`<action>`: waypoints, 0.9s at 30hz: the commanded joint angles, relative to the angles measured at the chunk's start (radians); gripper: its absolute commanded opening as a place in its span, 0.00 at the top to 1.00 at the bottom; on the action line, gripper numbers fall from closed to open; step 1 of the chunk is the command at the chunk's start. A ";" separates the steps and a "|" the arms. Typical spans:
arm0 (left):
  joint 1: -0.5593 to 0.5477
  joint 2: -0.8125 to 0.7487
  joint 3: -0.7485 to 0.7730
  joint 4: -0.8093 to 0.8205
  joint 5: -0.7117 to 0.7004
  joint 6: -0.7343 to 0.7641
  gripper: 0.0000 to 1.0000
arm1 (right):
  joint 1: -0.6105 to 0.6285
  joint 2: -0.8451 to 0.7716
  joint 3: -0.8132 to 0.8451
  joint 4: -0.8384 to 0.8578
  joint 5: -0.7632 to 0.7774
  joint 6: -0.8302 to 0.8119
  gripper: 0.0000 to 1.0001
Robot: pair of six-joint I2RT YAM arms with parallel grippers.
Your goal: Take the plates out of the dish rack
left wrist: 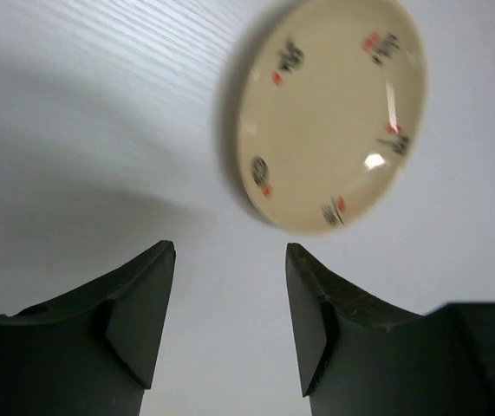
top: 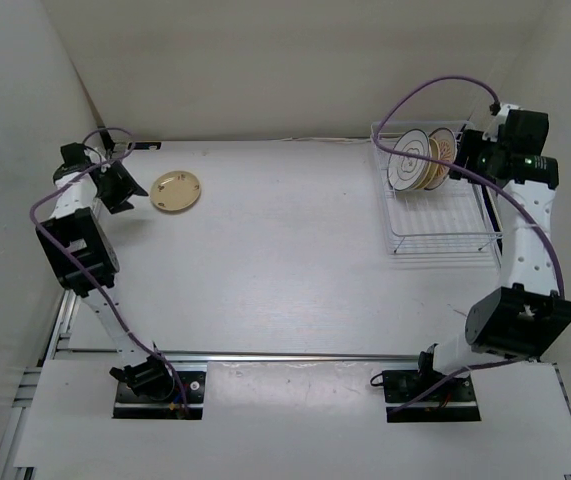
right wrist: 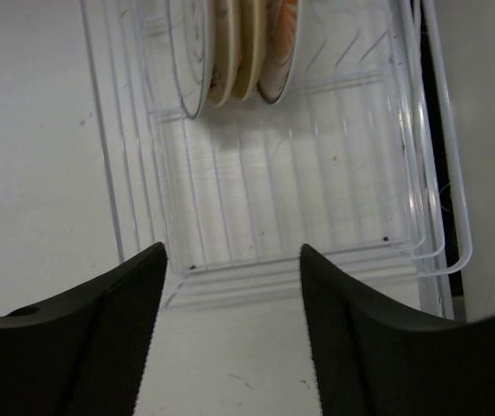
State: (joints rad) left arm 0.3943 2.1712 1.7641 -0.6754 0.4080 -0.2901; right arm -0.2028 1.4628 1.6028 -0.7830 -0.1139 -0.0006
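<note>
A cream-yellow plate (top: pixel 176 190) with small spots lies flat on the table at the far left; it also shows in the left wrist view (left wrist: pixel 329 117). My left gripper (top: pixel 125 187) is open and empty just left of it, its jaws (left wrist: pixel 230 247) apart over bare table. The white wire dish rack (top: pixel 440 225) stands at the far right. Upright in it are a white plate with a dark rim (top: pixel 411 160), (right wrist: pixel 191 52), two cream ones (right wrist: pixel 240 43) and an orange-patterned one (top: pixel 443 148), (right wrist: pixel 280 43). My right gripper (top: pixel 470 150), (right wrist: pixel 232 249) is open and empty beside the rack (right wrist: pixel 299 182).
White walls close in the table at the left, back and right. Purple cables loop over both arms, one (top: pixel 445 85) arching above the rack. The arm bases sit on black mounts at the near edge.
</note>
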 commanded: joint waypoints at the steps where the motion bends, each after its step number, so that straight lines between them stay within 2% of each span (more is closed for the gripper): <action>1: -0.015 -0.252 -0.073 -0.015 0.075 0.069 0.31 | -0.004 0.076 0.107 0.096 0.123 0.034 0.36; 3: -0.066 -0.367 -0.116 -0.024 0.075 0.091 0.31 | -0.004 0.134 0.184 0.096 0.123 0.034 0.50; 5: -0.109 -0.474 -0.179 -0.024 0.019 0.109 0.30 | 0.017 0.175 0.256 0.105 0.123 0.034 0.61; 9: -0.219 -0.600 -0.247 -0.024 0.034 0.147 0.26 | 0.046 0.280 0.336 0.105 0.102 -0.015 0.70; 11: -0.244 -0.632 -0.261 -0.024 0.084 0.199 0.22 | 0.074 0.312 0.359 0.105 0.102 -0.015 0.71; 16: -0.302 -0.665 -0.270 -0.068 0.150 0.296 0.24 | 0.103 0.428 0.450 0.105 0.053 -0.035 0.71; 27: -0.314 -0.645 -0.301 -0.069 0.183 0.315 0.24 | 0.114 0.643 0.608 0.114 0.053 -0.065 0.72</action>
State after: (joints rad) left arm 0.0826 1.5337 1.4654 -0.7399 0.5541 0.0029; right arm -0.0856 2.0792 2.1399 -0.7006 -0.0490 -0.0456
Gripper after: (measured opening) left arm 0.764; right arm 0.283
